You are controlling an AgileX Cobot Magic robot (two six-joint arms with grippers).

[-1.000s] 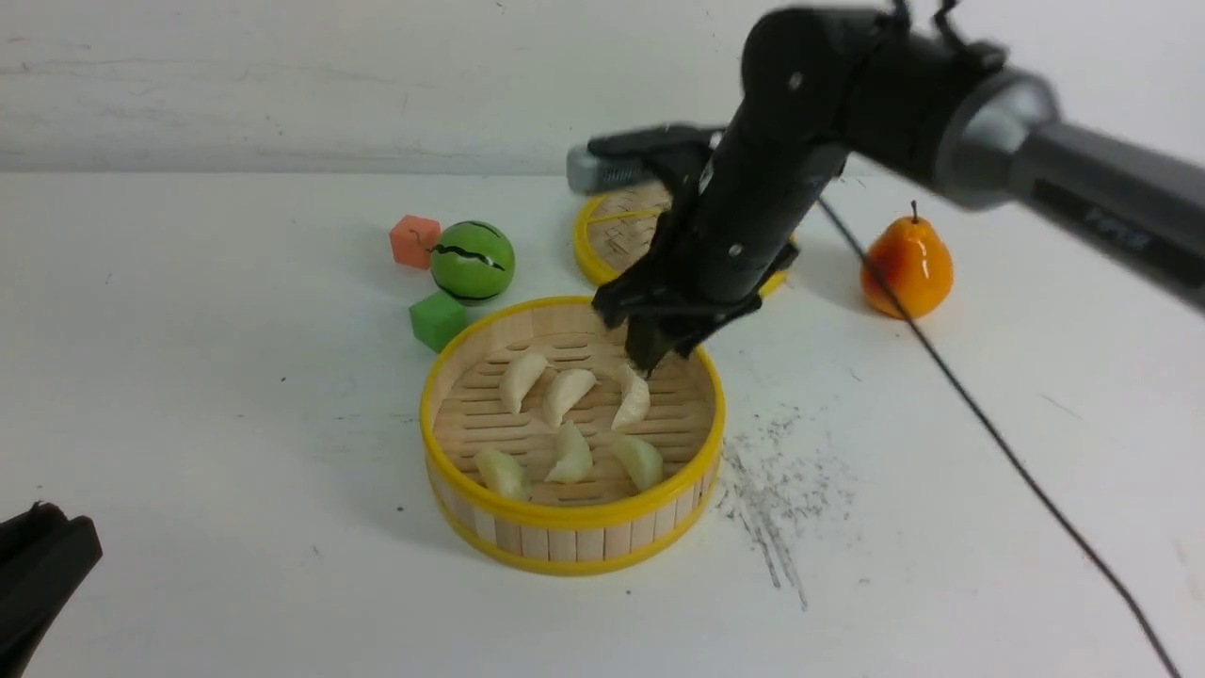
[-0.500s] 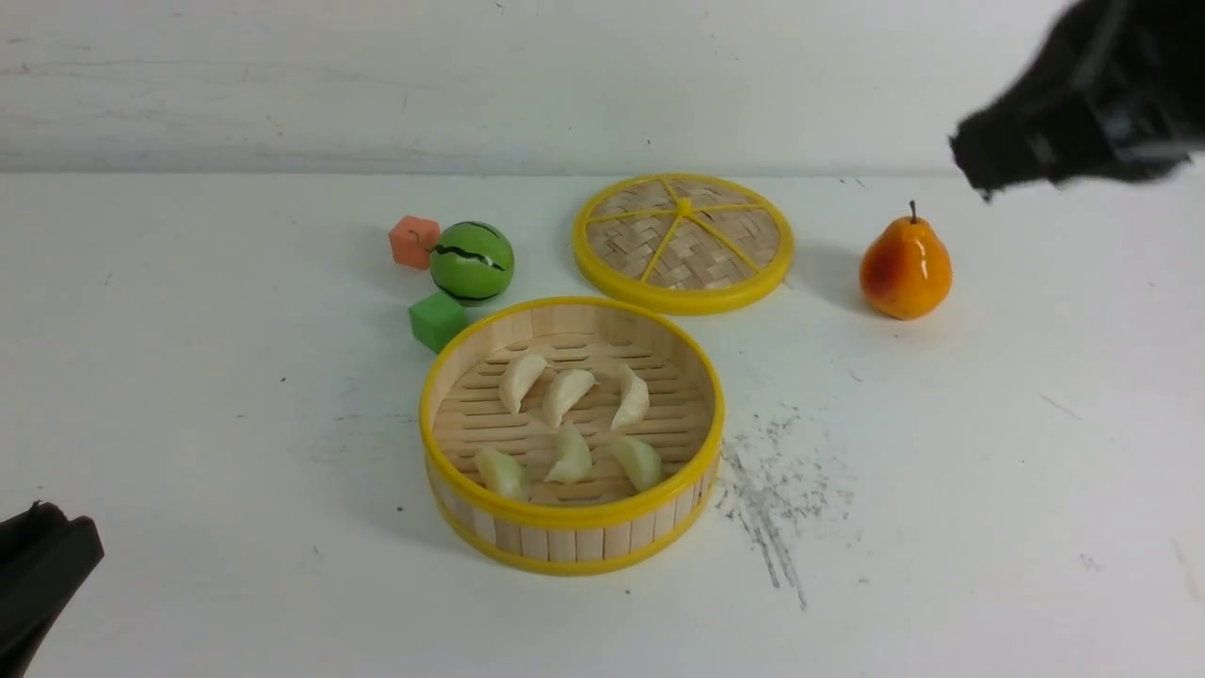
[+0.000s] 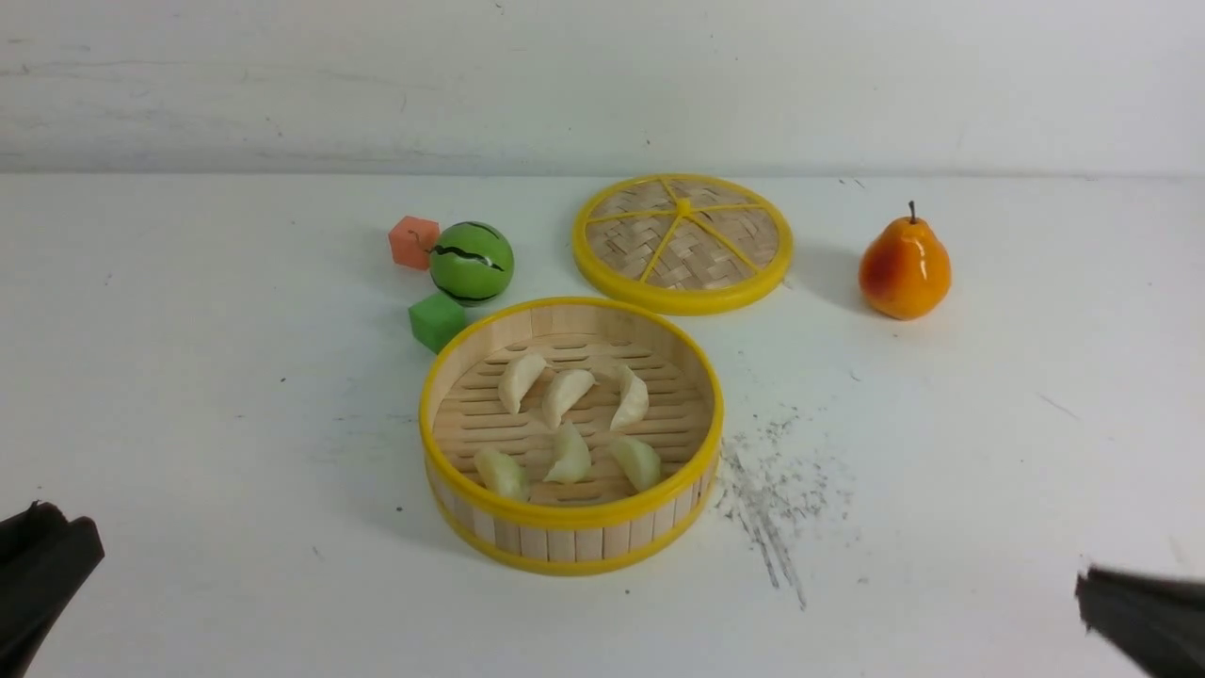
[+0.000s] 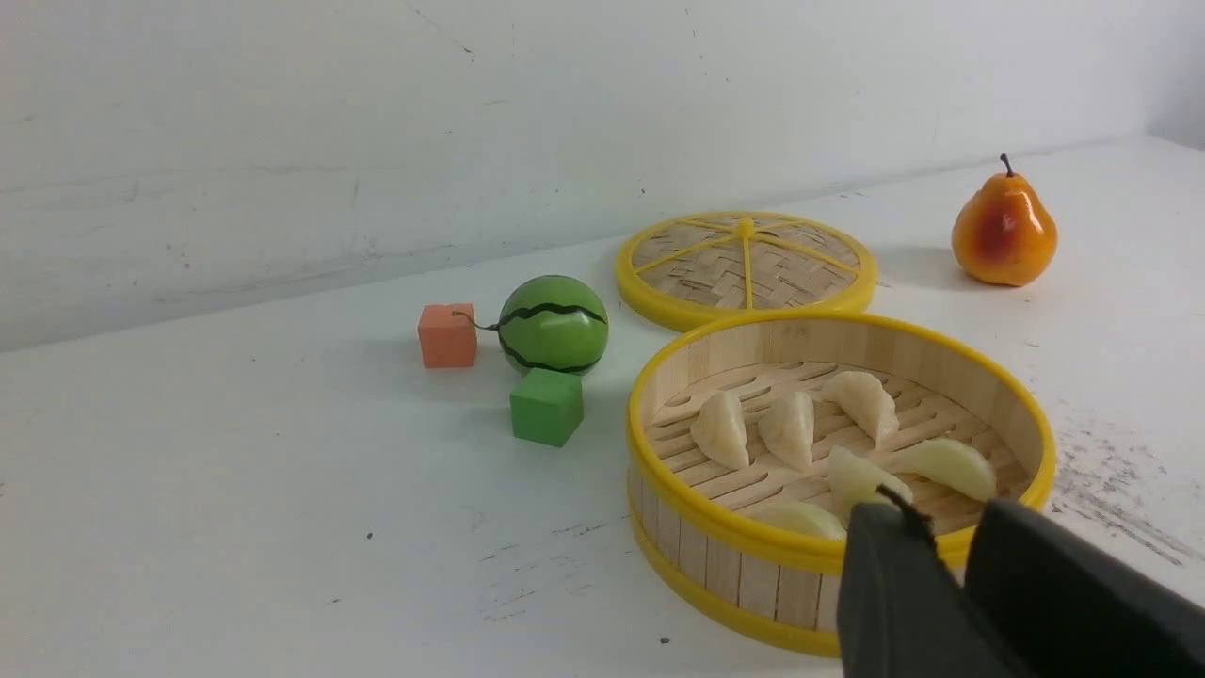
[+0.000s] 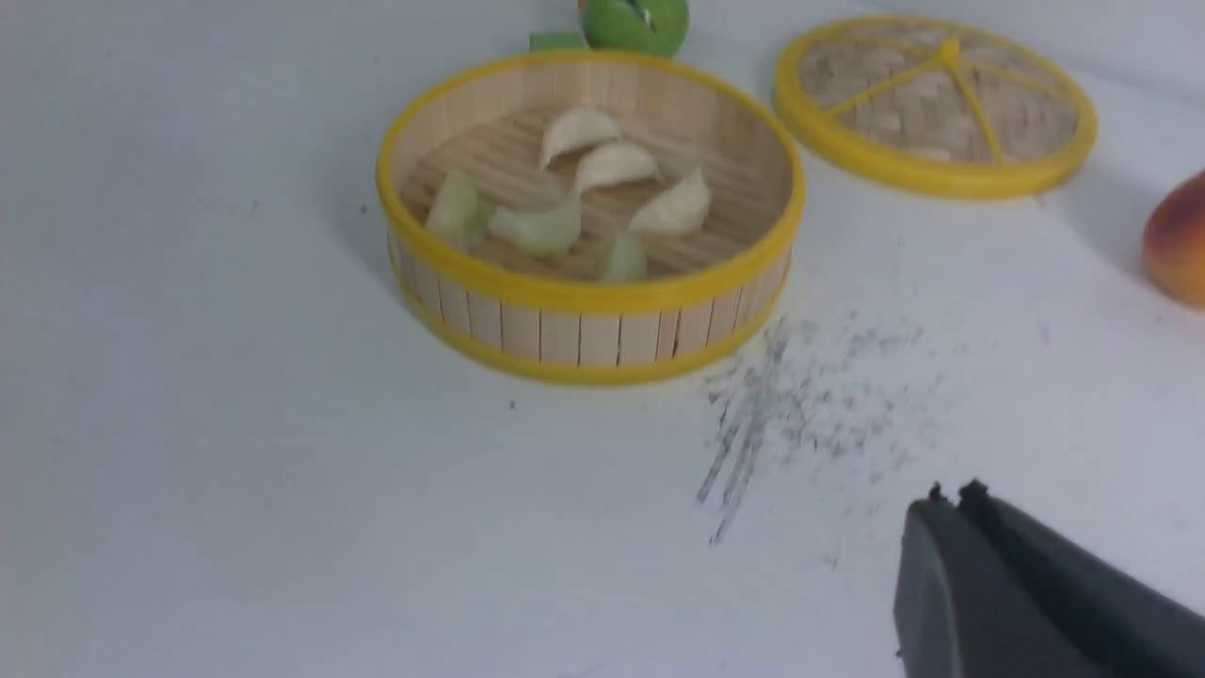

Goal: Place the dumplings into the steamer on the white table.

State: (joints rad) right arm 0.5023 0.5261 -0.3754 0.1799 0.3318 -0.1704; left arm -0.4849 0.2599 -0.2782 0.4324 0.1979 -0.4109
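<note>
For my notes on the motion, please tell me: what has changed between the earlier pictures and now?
The black right gripper drew back from above the round bamboo steamer, toward the robot's own side, and is now shut, holding nothing. The six crescent-shaped pale dumplings stayed inside; the yellow-rimmed woven lid also stayed.

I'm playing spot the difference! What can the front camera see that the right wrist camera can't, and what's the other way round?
Only the front view: the left gripper, at the near left corner, and the pear's stem.

Only the right wrist view: a clear look at the right gripper's fingertips, shut with nothing between them.

Both: part of the right gripper, six dumplings inside the steamer, the yellow-rimmed lid, the green ball, the green cube and the pear. The wrist view cuts off part of the ball and pear.
</note>
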